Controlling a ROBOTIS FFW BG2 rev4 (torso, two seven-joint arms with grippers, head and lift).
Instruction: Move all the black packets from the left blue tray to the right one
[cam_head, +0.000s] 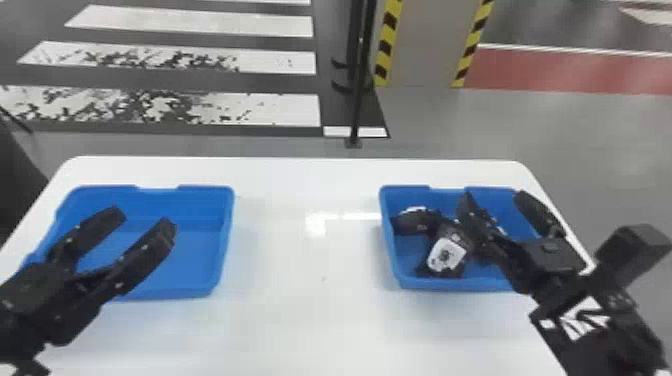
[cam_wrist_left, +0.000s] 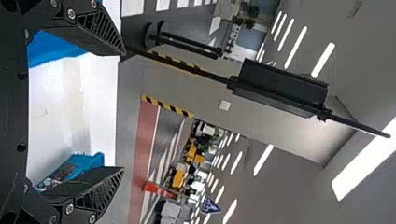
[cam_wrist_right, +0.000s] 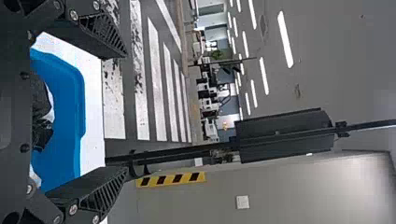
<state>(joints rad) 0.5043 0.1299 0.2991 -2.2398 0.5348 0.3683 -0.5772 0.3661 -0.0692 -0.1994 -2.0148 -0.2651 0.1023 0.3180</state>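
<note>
Left gripper (cam_head: 143, 219), right gripper (cam_head: 495, 196), jaws spread — packets (cam_head: 446, 254) in right tray (cam_head: 450, 284), wrist views adding ceiling lights (cam_wrist_left: 296, 47)

Pretty much all black on this one, left arm (cam_head: 35, 295) and right arm (cam_head: 605, 345) alike, though the right's got jagged white patches (cam_head: 582, 317) and a chunky boxy block (cam_head: 632, 247). Left tool (cam_head: 144, 221) and right tool (cam_head: 496, 197) both have slatted, wedge-shaped fingers (cam_wrist_left: 100, 30) plus silvery round screws (cam_wrist_left: 71, 13).
</note>
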